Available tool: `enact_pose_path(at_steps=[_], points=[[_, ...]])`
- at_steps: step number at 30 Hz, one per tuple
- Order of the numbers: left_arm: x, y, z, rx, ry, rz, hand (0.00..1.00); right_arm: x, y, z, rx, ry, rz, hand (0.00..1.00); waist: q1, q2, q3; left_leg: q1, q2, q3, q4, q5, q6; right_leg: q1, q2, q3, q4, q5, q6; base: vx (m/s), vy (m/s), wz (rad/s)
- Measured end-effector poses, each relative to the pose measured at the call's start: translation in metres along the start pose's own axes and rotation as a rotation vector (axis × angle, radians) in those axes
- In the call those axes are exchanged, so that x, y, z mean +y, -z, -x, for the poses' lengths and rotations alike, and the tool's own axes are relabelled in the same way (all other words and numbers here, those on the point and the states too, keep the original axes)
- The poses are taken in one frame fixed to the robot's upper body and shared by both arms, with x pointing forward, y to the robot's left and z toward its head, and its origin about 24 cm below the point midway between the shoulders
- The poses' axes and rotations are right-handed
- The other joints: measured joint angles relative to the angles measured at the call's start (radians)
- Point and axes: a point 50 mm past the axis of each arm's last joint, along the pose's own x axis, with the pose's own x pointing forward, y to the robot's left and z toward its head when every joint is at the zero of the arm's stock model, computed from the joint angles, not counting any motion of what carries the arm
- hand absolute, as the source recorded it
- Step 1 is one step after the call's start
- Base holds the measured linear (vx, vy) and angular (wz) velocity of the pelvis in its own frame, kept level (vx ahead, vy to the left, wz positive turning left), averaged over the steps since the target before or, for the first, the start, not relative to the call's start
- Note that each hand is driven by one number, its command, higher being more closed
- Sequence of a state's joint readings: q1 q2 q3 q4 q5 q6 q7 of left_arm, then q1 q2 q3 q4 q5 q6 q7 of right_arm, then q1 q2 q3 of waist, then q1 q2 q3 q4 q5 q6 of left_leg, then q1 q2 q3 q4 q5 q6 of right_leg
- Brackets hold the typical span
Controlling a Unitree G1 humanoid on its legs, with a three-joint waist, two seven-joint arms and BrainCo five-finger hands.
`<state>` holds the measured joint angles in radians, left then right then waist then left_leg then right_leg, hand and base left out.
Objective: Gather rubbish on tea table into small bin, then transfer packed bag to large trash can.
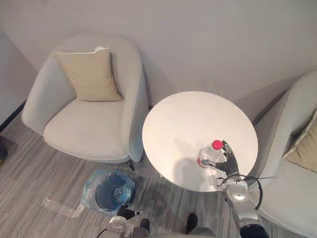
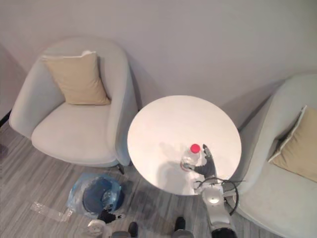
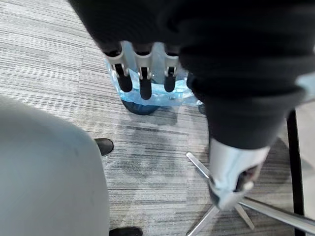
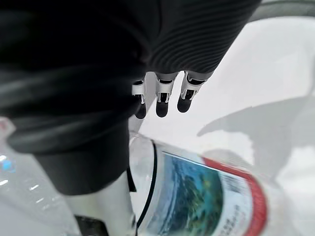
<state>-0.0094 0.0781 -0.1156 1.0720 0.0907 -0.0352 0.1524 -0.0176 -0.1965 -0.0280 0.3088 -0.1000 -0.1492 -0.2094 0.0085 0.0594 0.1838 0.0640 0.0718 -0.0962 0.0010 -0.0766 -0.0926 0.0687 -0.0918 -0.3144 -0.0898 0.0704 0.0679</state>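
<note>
- While closing on the bottle (image 1: 210, 154), which seems to stand upright with its red cap up near the lower right edge of the round white bench (image 1: 193, 119), treat this as the grasp step, with no lift begun.
- Read the right hand (image 1: 229, 159) as set just beside the bottle, on the side toward the frame's right edge. Its fingers (image 4: 161, 101) are straight and unclosed, reaching past the clear plastic and not wrapped round it; cannot tell where the thumb sits.
- Curl fingers and thumb round the labelled middle of the body, not the narrow neck. Judged from the thin clear wall, expect it to dent and slip under a hard squeeze.
- Close gently and evenly, since a light, probably empty bottle so near the rim could tip or roll off toward the bottom of the frame.
- Lift straight up before swinging left, clearing the bench edge.
- Aim for the small bin (image 1: 110, 190) lined with a blue bag (image 3: 162, 93), on the floor at lower left beside the armchair (image 1: 89, 124), well apart from the bottle.
- Mind the left hand (image 1: 130, 214) at the bottom edge near the bin, fingers (image 3: 144, 83) straight and holding nothing.
</note>
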Motion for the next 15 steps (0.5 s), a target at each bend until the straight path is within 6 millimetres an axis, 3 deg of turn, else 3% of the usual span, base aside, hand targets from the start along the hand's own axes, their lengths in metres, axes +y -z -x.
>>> enact_pose_path(at_steps=[7, 15], points=[[0.0, -0.006, -0.001, -0.013, -0.002, 0.023, 0.0, 0.0, -0.008, -0.018, -0.004, 0.042, -0.073, 1.0, 0.001, 0.008, 0.032, -0.024, -0.013, -0.033, 0.001, 0.015, 0.005, -0.003, -0.01, -0.034, 0.0, 0.0, 0.0, -0.03, 0.006, 0.16], [-0.001, -0.007, -0.001, -0.017, 0.0, 0.026, 0.0, 0.002, 0.003, -0.012, 0.048, 0.019, -0.098, 1.0, 0.006, 0.01, 0.034, -0.02, -0.012, -0.028, -0.003, 0.016, 0.005, -0.003, -0.01, -0.028, 0.0, 0.0, 0.0, -0.01, 0.005, 0.0]])
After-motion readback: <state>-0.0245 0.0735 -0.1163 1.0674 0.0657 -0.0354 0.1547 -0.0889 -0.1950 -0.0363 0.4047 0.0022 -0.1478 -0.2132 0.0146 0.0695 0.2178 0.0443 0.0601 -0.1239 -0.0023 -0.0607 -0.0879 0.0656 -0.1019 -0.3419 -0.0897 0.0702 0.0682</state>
